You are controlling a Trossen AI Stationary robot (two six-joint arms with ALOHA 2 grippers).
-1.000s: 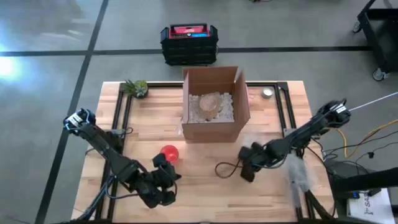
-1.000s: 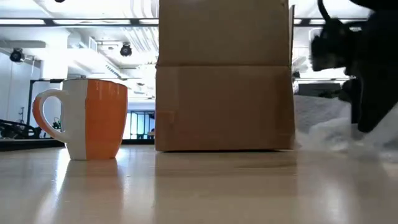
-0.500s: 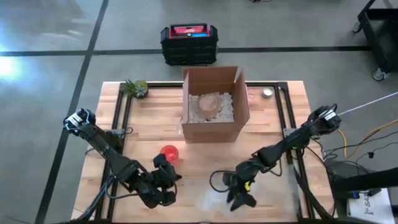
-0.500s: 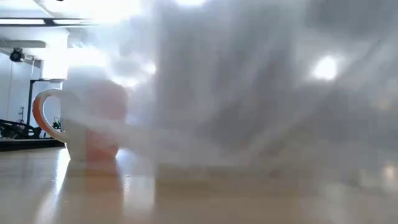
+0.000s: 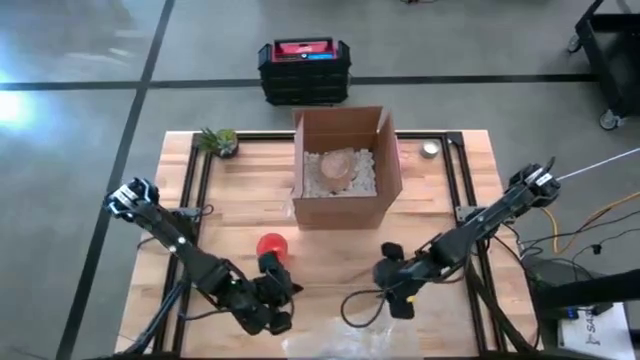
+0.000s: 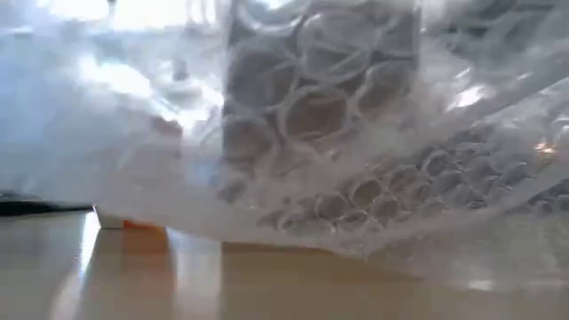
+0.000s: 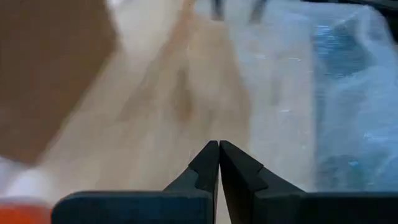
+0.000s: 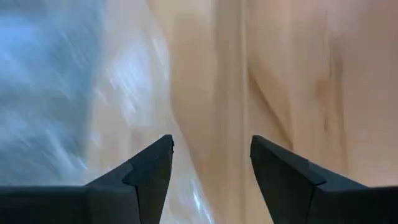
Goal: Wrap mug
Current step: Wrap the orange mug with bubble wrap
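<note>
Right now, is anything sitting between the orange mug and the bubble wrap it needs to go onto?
Nothing visible. In the high view, the orange mug stands on bare wood, with the clear bubble wrap sheet partly raised in folds at the table's near edge. The shut left pincer sits close beside that path; the open right pincer is off to the side.

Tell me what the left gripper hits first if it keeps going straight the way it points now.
Probably bare table first. The left gripper, fingers shut, points across open wood, with the bubble wrap off to one side and the cardboard box to the other. Depth is unclear.
</note>
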